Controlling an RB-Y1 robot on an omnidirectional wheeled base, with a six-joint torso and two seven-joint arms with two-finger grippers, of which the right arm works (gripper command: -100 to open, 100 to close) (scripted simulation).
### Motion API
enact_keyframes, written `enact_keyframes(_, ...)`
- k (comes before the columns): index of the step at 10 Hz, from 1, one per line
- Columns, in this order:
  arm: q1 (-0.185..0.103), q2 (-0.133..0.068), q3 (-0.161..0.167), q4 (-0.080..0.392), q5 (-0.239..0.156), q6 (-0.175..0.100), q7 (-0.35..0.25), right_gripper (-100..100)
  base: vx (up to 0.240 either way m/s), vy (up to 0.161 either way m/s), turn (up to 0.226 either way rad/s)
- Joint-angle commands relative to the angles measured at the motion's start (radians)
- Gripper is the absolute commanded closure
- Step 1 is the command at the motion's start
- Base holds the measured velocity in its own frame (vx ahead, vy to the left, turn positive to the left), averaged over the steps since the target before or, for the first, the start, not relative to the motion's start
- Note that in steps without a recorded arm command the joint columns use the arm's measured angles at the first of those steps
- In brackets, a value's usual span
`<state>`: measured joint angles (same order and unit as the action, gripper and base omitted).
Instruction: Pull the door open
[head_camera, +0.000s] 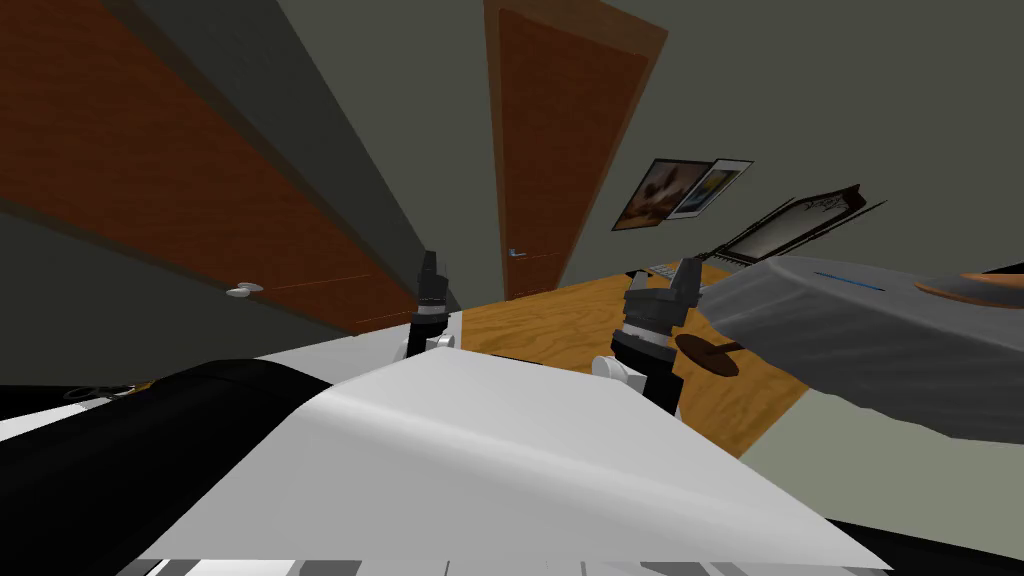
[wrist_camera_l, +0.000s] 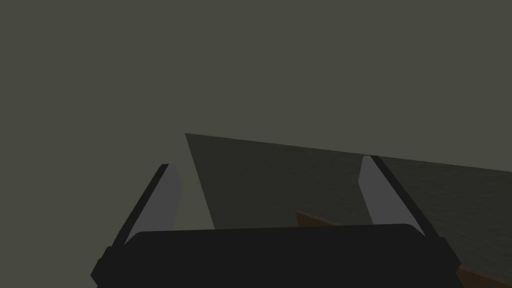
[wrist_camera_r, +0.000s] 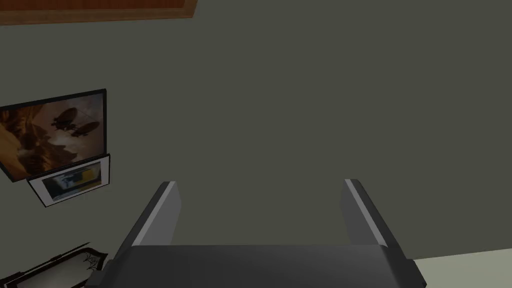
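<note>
Two brown doors show in the head view. The nearer door (head_camera: 170, 170) runs along the wall on my left and is shut, with a pale lever handle (head_camera: 243, 290). The farther door (head_camera: 570, 130) stands ahead at the end of the room, also shut, with a small handle (head_camera: 516, 253). My left gripper (head_camera: 431, 262) is raised in front of me, well to the right of the near handle and apart from it; its fingers (wrist_camera_l: 170, 195) stand open and empty. My right gripper (head_camera: 689, 268) is held up beside it, with open fingers (wrist_camera_r: 165, 212) holding nothing.
A grey covered piece of furniture (head_camera: 860, 330) juts in from the right, close to my right arm, with a dark round object (head_camera: 708, 356) at its near corner. Wooden floor (head_camera: 560, 320) lies ahead. Pictures (head_camera: 680, 190) hang on the far wall, above a framed panel (head_camera: 800, 225).
</note>
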<state>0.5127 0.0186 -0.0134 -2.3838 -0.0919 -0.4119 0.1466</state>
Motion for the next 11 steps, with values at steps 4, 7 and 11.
enact_keyframes(4, -0.042, -0.025, 0.002, 0.117, -0.014, -0.027, -0.009, -100, 0.068, 0.009, 0.104)
enact_keyframes(7, -0.069, -0.039, 0.003, 0.192, -0.022, -0.044, -0.015, -100, 0.086, 0.009, 0.086)
enact_keyframes(11, -0.115, -0.060, 0.004, 0.308, -0.037, -0.073, -0.025, -100, 0.083, 0.005, 0.112)
